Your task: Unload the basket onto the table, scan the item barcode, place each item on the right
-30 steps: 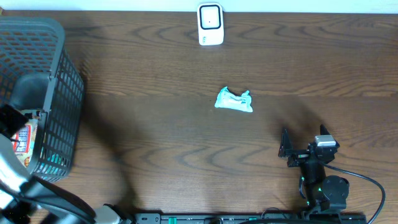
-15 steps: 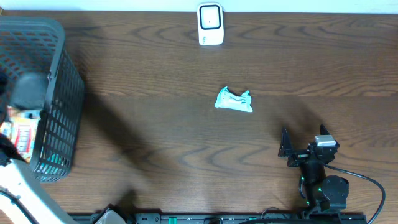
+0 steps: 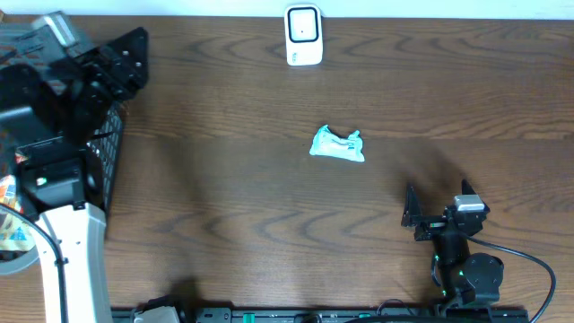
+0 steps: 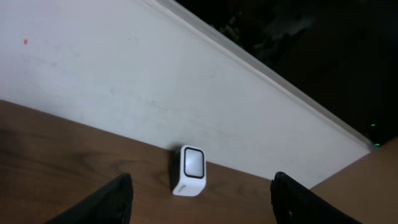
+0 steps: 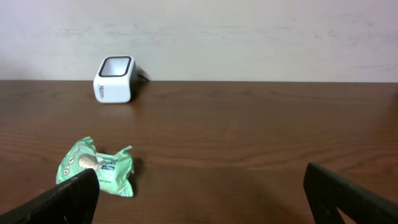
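Note:
The item, a small green packet (image 3: 337,145), lies in the middle of the table. In the right wrist view the green packet (image 5: 96,167) sits just beyond my left fingertip. The white barcode scanner (image 3: 303,36) stands at the table's back edge, and both wrist views show the scanner (image 4: 189,179) (image 5: 115,79). My left gripper (image 3: 133,63) hovers over the basket's back right corner, pointing towards the scanner. Its jaws stand open with nothing between them (image 4: 202,200). My right gripper (image 3: 438,193) rests near the front right, wide open and empty (image 5: 199,182), facing the back wall.
A dark mesh basket (image 3: 103,170) stands at the left edge, mostly covered by my left arm. Colourful packets (image 3: 13,229) show inside it. A white wall (image 5: 249,31) runs behind the table. The right arm's cable (image 3: 529,269) trails at the front right.
My left arm has risen out of the basket and swung to the back right, now facing the scanner with nothing held. The right arm and the green packet have not moved.

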Tool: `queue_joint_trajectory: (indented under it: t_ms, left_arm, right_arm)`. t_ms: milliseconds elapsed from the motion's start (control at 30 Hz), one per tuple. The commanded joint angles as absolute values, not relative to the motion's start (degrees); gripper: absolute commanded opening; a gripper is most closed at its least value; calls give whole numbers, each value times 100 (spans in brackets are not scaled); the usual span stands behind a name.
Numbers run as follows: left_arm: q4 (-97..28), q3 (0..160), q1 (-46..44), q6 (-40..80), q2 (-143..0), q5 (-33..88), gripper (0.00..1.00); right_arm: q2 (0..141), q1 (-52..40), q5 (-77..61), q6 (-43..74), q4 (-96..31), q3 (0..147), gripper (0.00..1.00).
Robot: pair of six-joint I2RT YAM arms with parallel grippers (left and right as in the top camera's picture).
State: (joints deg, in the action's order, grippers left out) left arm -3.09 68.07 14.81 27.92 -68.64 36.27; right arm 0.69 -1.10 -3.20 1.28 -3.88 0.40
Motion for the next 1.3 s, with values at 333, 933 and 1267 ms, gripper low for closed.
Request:
queue_joint_trajectory:
  t_ms: [333,933,1267]
  left_arm:
    - [-801,6864,1288,1988,-6875,1610,70]
    - [-2451,6862,4001,683,-7712,-1332,77]
    - [-3511,6862,4145,-325,-9594,-1317,85]
  right_arm:
    - [38,-145,-316,209,-410,34,99]
    - [38,-145,-318,211,-410,34,99]
    - [38,-145,-318,209,-410,34,99]
